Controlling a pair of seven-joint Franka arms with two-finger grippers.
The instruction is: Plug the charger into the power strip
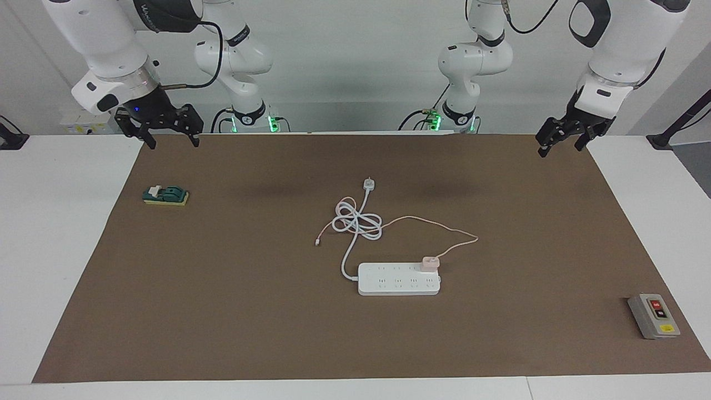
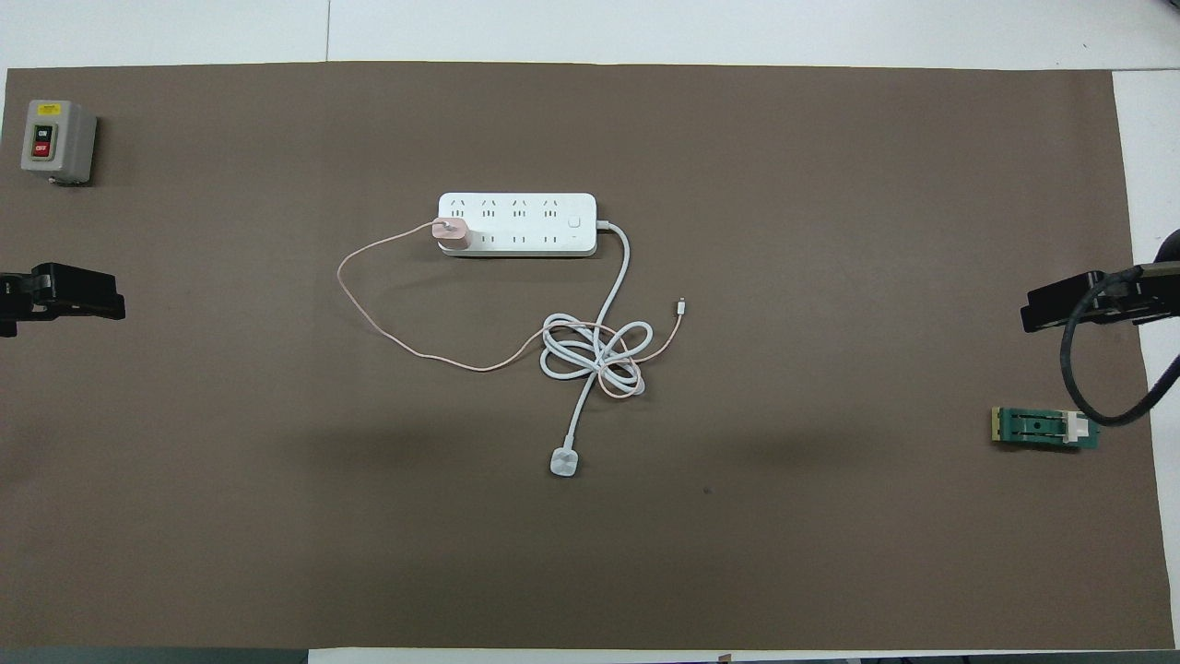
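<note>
The white power strip (image 1: 397, 280) (image 2: 525, 226) lies on the brown mat in the middle of the table. The pink charger (image 1: 429, 262) (image 2: 452, 232) sits on the strip, at the end toward the left arm and on the row nearer the robots. Its thin pink cable (image 1: 444, 226) loops off over the mat. My left gripper (image 1: 559, 149) (image 2: 69, 293) hangs open and empty over the mat's edge at the left arm's end. Over the mat's edge at the right arm's end, my right gripper (image 1: 172, 140) (image 2: 1060, 304) waits, open and empty.
The strip's thick white cord (image 1: 358, 222) (image 2: 590, 355) lies coiled nearer the robots and ends in a round white plug (image 1: 369, 184) (image 2: 564, 462). A grey button box (image 1: 654, 315) (image 2: 57, 140) and a green switch (image 1: 165, 195) (image 2: 1044, 428) sit near the mat's ends.
</note>
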